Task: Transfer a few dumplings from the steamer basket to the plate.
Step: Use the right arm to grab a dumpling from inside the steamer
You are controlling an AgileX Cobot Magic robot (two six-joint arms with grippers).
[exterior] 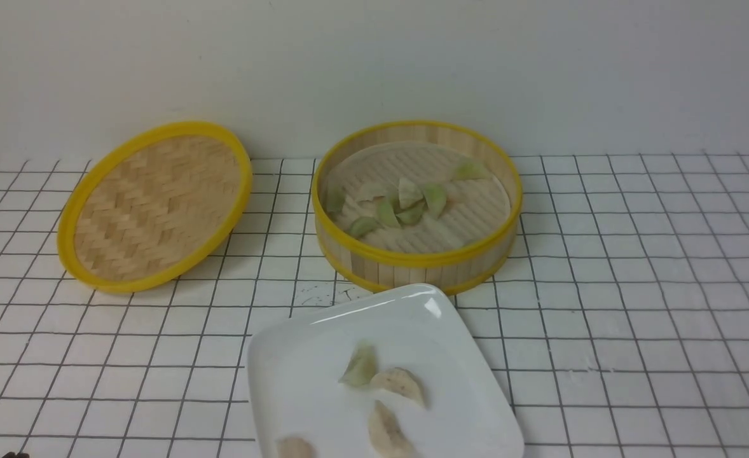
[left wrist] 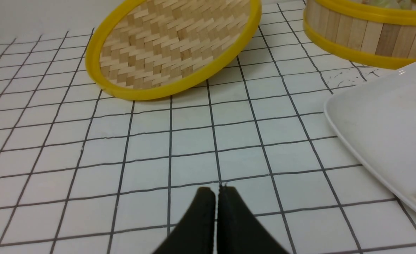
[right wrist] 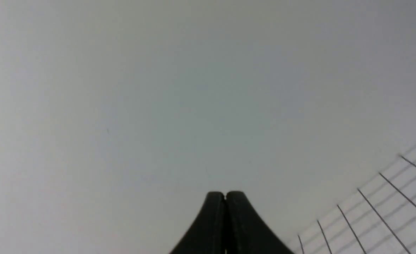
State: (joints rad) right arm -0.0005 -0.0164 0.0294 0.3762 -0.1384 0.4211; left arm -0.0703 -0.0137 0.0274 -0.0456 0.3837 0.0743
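Well, both of my pairs of fingers were clenched on nothing: my left gripper (left wrist: 217, 190) had its jaws pressed together low over the desk (exterior: 635, 286), and my right gripper (right wrist: 225, 194) was just as tightly closed, facing the bare wall (exterior: 374, 63) with only a corner of the grid beside it. From the left fingers the steamer basket (exterior: 412, 267) lay ahead and off toward the desk's middle, at its back edge. The dumplings (exterior: 406, 203) in it were bunched over its left half and centre, their long axes pointing every which way. The plate (exterior: 298, 356) sat at the front edge, its far corner right up against the basket's wall, though I could not tell whether they touched. It already held four dumplings. Only the left wrist had basket and plate in sight, so I judged that arm the nearer. The woven lid (exterior: 155, 203) lay inner side up toward the back left corner. The desk was a white sheet ruled in dark squares, with a plain pale wall behind it.
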